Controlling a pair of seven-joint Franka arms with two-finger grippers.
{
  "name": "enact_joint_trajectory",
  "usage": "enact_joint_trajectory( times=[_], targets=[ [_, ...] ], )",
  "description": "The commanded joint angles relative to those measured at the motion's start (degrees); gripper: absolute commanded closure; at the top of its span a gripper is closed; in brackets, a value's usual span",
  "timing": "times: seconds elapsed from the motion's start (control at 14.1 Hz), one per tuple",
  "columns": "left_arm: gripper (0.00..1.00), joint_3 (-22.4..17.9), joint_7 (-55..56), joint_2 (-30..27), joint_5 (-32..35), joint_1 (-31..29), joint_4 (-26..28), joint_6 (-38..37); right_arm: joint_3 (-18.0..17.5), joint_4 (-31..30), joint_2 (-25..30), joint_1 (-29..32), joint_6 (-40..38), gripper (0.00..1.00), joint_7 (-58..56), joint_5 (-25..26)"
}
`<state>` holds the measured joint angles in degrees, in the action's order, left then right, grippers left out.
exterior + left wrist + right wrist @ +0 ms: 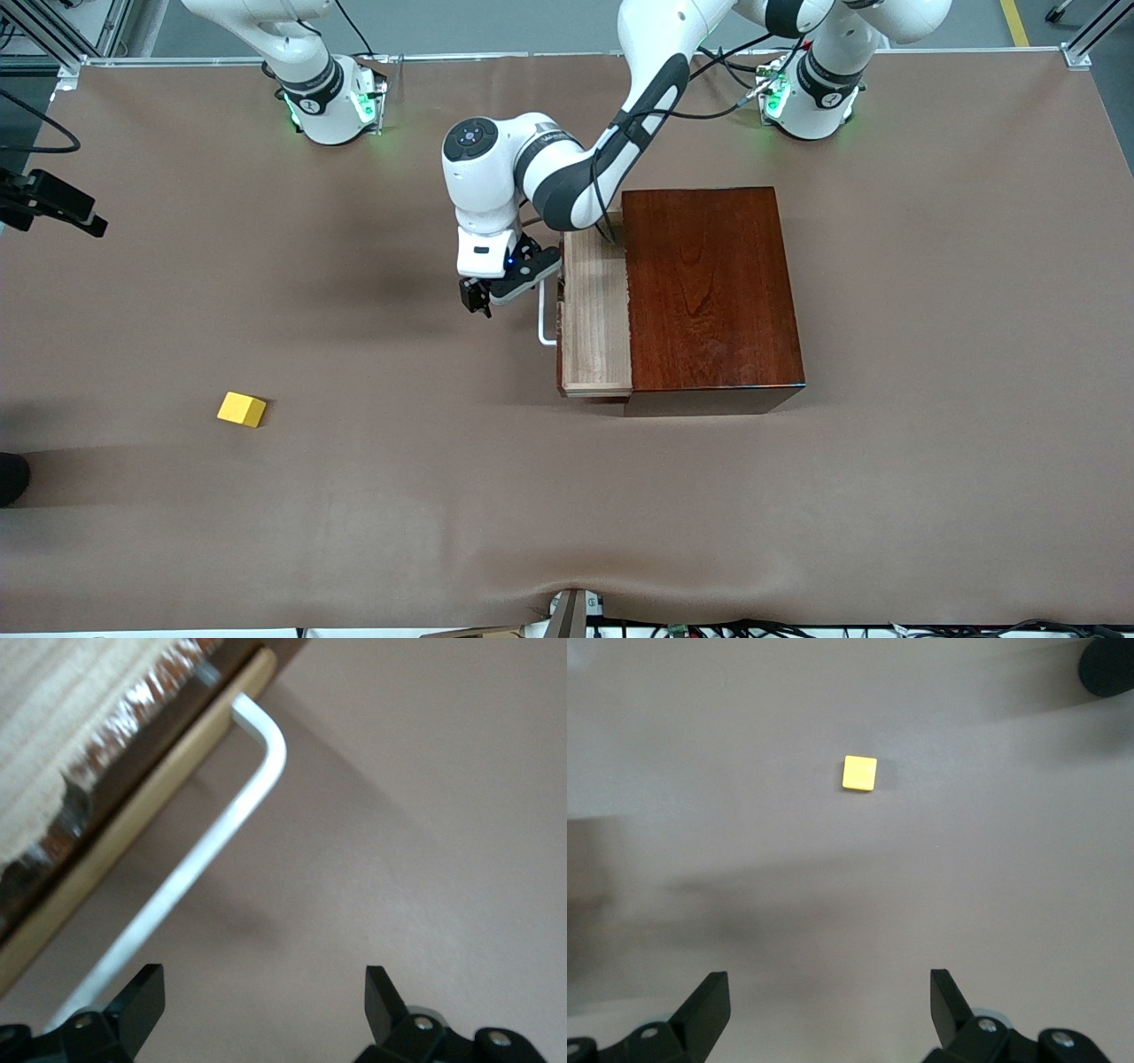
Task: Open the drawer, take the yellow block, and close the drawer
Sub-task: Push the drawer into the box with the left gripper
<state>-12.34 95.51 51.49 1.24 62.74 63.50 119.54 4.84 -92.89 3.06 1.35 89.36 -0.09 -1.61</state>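
Note:
The dark red-brown box (709, 283) stands mid-table. Its drawer (595, 310) is pulled partly out and shows a pale wood interior. The white U-shaped handle (544, 321) is on its front. My left gripper (478, 304) is open and empty, just off the handle on the side toward the right arm's end. In the left wrist view the handle (213, 846) runs down to one fingertip (142, 992) of the left gripper (261, 979). The yellow block (241, 408) lies on the table toward the right arm's end. My right gripper (828, 983) is open, high over the table, with the block (859, 773) in its view.
A brown mat (567, 496) covers the table. A black device (53, 206) juts in at the right arm's end. A dark round object (11, 478) sits at that same edge, nearer the front camera, and shows in the right wrist view (1107, 665).

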Motion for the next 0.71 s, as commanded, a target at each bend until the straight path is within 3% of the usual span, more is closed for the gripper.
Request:
enact_joint_trajectory(
  times=[0.0, 0.64],
  targets=[
    [0.0, -0.3, 0.3, -0.4, 1.4, -1.3, -0.7, -4.6, -0.4, -0.6, 0.0, -1.2, 0.8, 0.0, 0.7, 0.3],
    [0.0, -1.1, -0.2, -0.6, 1.4, -3.1, 0.2, -15.7, -0.4, -0.7, -1.0, -1.9, 2.3, 0.0, 0.7, 0.9]
  ],
)
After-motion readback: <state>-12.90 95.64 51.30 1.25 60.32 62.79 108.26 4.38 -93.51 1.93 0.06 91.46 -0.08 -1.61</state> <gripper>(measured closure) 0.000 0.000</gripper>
